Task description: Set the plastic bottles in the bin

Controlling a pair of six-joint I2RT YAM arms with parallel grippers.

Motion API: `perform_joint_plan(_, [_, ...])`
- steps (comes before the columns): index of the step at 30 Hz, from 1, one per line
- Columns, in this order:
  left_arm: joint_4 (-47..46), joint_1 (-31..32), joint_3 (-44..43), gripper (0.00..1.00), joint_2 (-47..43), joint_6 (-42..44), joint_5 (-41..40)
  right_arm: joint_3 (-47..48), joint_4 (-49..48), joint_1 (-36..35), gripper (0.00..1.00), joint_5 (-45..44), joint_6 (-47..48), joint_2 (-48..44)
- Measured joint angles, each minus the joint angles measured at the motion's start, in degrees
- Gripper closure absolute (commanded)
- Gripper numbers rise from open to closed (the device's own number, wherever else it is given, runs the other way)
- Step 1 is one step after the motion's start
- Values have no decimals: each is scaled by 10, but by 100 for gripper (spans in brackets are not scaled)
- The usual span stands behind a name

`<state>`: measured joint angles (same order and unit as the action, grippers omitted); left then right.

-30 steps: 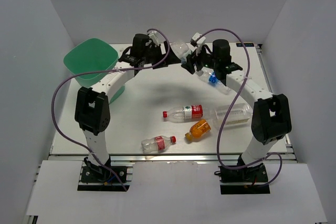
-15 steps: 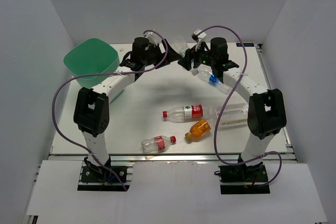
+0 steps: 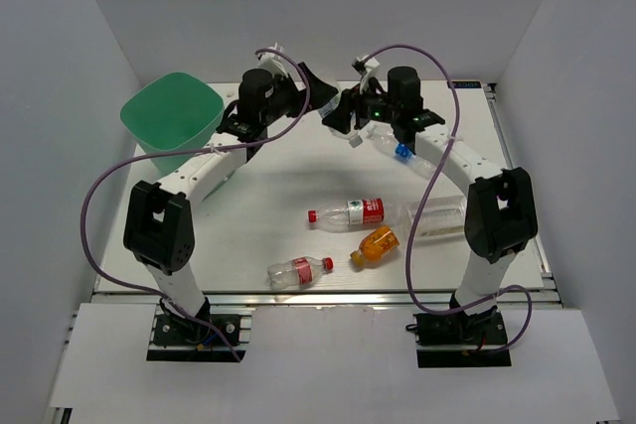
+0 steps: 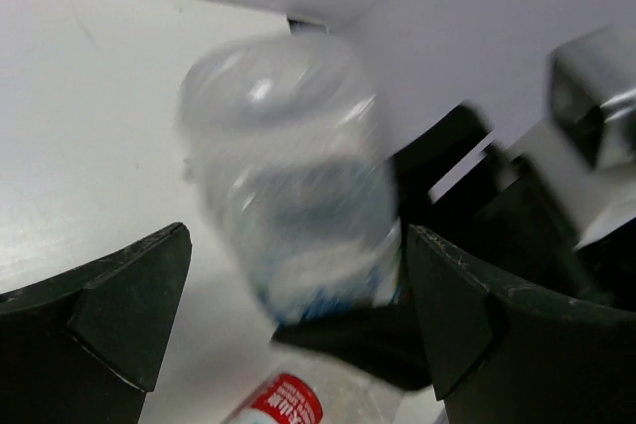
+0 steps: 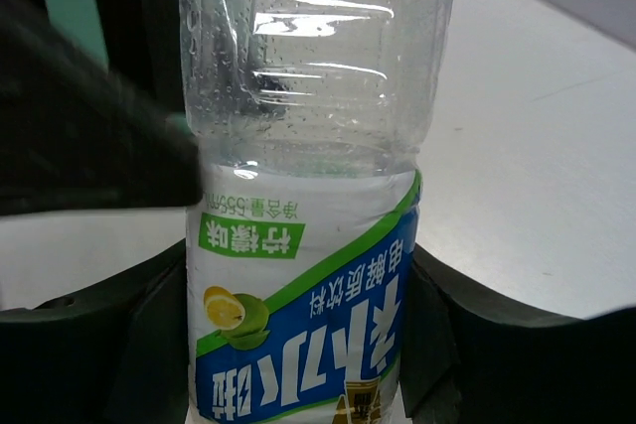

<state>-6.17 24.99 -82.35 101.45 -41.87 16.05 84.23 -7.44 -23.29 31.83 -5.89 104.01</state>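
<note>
My right gripper (image 3: 341, 116) is shut on a clear bottle with a green-white label (image 5: 298, 315) and holds it in the air at the back middle of the table. My left gripper (image 3: 315, 78) is open, its jaws wide apart on either side of that bottle (image 4: 288, 166), which looks blurred there. The mint-green bin (image 3: 171, 118) stands at the back left. On the table lie a blue-capped bottle (image 3: 407, 154), a red-labelled bottle (image 3: 353, 212), a wide label-free bottle (image 3: 444, 215), an orange-filled bottle (image 3: 376, 243) and a small red-labelled bottle (image 3: 298, 271).
White walls close in the table on the left, right and back. Purple cables loop from both arms over the table. The bin's green wall (image 5: 70, 7) shows behind the left gripper's dark finger (image 5: 79, 146) in the right wrist view.
The right gripper has shifted left towards the bin side. The left arm has swung left and its gripper has risen. The right gripper has followed with the green-white bottle in it.
</note>
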Motion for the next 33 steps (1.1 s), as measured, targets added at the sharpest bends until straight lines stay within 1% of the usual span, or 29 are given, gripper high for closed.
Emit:
perform_joint_plan(2, [-18,4,0,2,-13,7,-21,0,13,-13,56,27,-3,0])
perform_joint_plan(9, [-9,4,-2,2,-22,21,-42,-1,22,-26,56,43,-11,-12])
perform_joint_plan(12, [-3,4,-19,2,-14,22,-43,-7,28,-31,52,75,5,-24])
perform_joint_plan(13, [-3,4,-28,5,-9,22,-43,-7,33,-35,49,83,14,-28])
perform_joint_plan(14, [-3,4,-33,14,-5,22,-41,-7,40,-41,38,79,23,-33])
perform_joint_plan(15, [-3,3,-35,33,-4,21,-38,-7,45,-44,31,68,29,-37])
perform_joint_plan(16, [-4,2,-35,45,-4,19,-36,-7,48,-43,18,60,37,-40])
perform_joint_plan(17, [-5,0,-37,57,-3,13,-33,-8,50,-43,11,52,42,-43])
perform_joint_plan(19, [-8,1,-39,76,-3,19,-28,-8,52,-47,11,46,52,-43])
perform_joint_plan(21, [-6,4,-39,81,-3,23,-28,-8,52,-55,11,31,55,-44])
perform_joint_plan(24, [6,5,-39,82,-8,34,-39,-21,48,-64,11,10,52,-57])
perform_joint_plan(27, [44,7,-45,83,-27,59,-86,-45,43,-61,11,-5,51,-81])
perform_joint_plan(29, [83,-3,-75,87,-34,73,-115,-58,44,-51,11,-8,53,-98])
perform_joint_plan(31, [119,-35,-120,87,-37,80,-118,-66,49,-32,11,-11,66,-113])
perform_joint_plan(33, [146,-90,-161,85,-44,85,-116,-69,69,1,11,-16,96,-122])
